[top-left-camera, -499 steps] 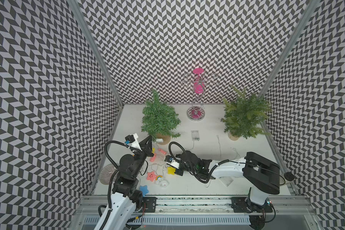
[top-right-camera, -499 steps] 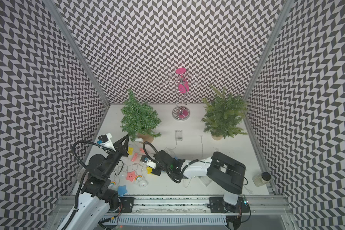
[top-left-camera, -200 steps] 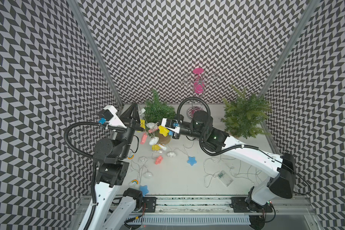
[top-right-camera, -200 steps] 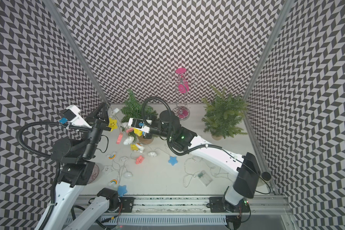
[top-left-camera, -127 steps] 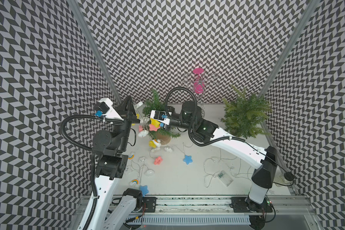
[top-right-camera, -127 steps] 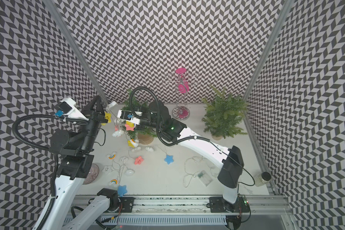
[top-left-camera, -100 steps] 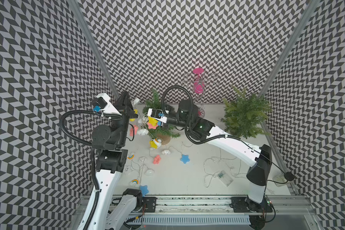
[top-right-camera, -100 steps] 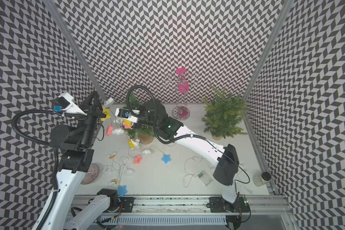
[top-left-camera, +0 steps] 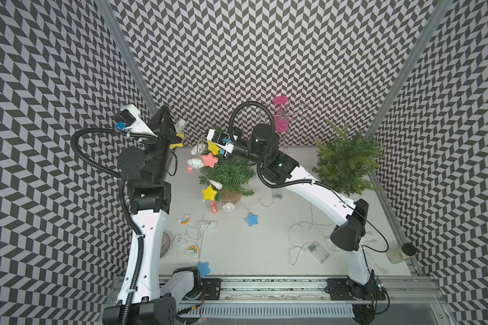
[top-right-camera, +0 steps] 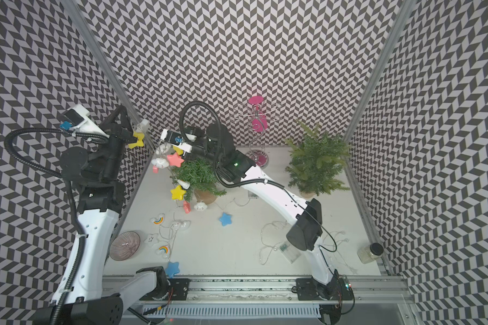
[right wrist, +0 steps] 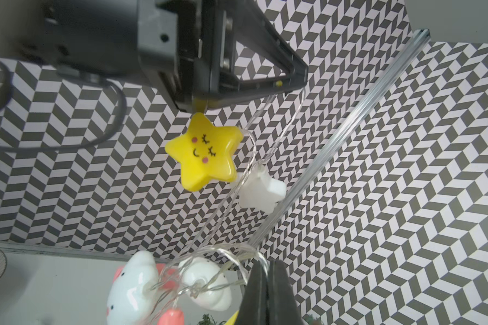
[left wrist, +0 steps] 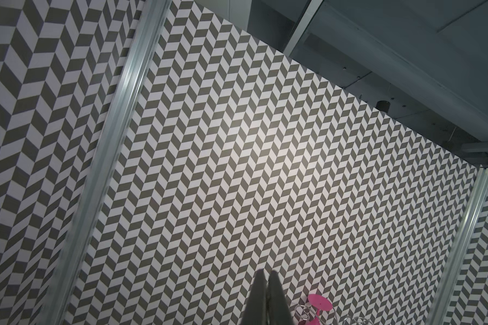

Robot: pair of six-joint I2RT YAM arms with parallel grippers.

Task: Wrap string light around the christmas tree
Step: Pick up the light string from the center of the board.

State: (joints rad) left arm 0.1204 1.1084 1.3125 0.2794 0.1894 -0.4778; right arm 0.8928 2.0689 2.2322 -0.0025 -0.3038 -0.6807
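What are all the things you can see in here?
Table: one, white.
Christmas trees: two, green; darker tree potted, back left; lighter tree back right.
String light: one, clear wire with yellow, pink, blue, white charms, hanging past the darker tree onto the table.
Jewellery stand: one, pink and silver, back wall.
Battery boxes: two, clear; front right, and between the trees.
Bowl: one, pinkish glass, front left.
Jar: one, black lid, front right edge.
Left hand: shut on string light, raised.
Right hand: shut on string light, above darker tree.
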